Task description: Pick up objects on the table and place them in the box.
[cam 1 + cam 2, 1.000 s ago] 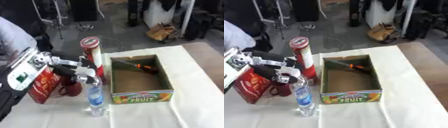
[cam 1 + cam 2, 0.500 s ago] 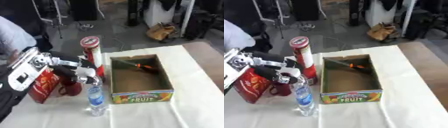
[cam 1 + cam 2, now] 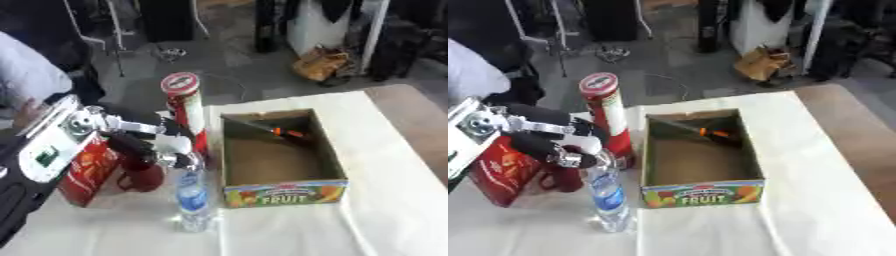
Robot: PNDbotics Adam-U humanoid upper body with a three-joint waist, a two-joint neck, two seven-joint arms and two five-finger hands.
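A clear water bottle (image 3: pixel 193 199) with a blue label stands on the white table (image 3: pixel 385 200), just left of the cardboard box (image 3: pixel 285 193) marked FRUIT. My left hand (image 3: pixel 158 146), black and silver, comes in from the left, its open fingers reaching to the bottle's cap. Behind the hand stands a tall red tube can (image 3: pixel 185 113). A dark red mug (image 3: pixel 140 174) and a red carton (image 3: pixel 87 168) sit under my forearm. Inside the box, at its far end, lies a dark tool with an orange part (image 3: pixel 282 132). No right hand shows in either view.
The cloth's right edge runs past the box, with bare brown table top beyond. Bare cloth lies in front of and to the right of the box. A brown bag (image 3: pixel 322 64) and dark stands are on the floor far behind.
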